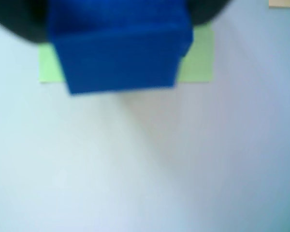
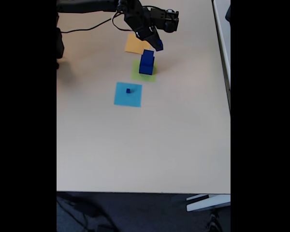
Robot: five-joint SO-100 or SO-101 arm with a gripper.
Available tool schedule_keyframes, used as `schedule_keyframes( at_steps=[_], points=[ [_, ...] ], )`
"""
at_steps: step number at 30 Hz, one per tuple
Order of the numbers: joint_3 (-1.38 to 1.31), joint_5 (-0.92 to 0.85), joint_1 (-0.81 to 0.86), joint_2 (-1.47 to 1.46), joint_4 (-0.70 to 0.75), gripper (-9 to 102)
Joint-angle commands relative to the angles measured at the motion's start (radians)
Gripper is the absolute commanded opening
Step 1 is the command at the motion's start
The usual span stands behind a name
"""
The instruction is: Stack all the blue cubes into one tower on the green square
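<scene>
In the fixed view two blue cubes (image 2: 146,63) stand stacked on the green square (image 2: 144,71). My gripper (image 2: 157,44) hovers just above and to the right of this stack, shut on a smaller blue cube (image 2: 159,45). A tiny blue cube (image 2: 128,90) sits on the light-blue square (image 2: 128,94). The wrist view is blurred: a big blue cube shape (image 1: 118,53) fills the top centre, with the green square (image 1: 199,58) showing on both sides behind it. Dark fingers (image 1: 17,24) frame the top corners.
An orange square (image 2: 135,44) lies just behind the green one, under the arm. A black cable (image 2: 87,28) trails from the arm at the top left. Bare beige table (image 2: 145,145) stretches towards the front edge.
</scene>
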Motion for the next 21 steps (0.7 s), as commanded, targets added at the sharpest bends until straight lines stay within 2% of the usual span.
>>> schedule_keyframes(
  at_steps=[1,9,21],
  points=[
    [-0.003,0.02,0.005,0.106,-0.002,0],
    [0.015,0.112,-0.003,0.114,0.026,0],
    [0.02,0.121,0.003,0.117,0.074,0]
  ],
)
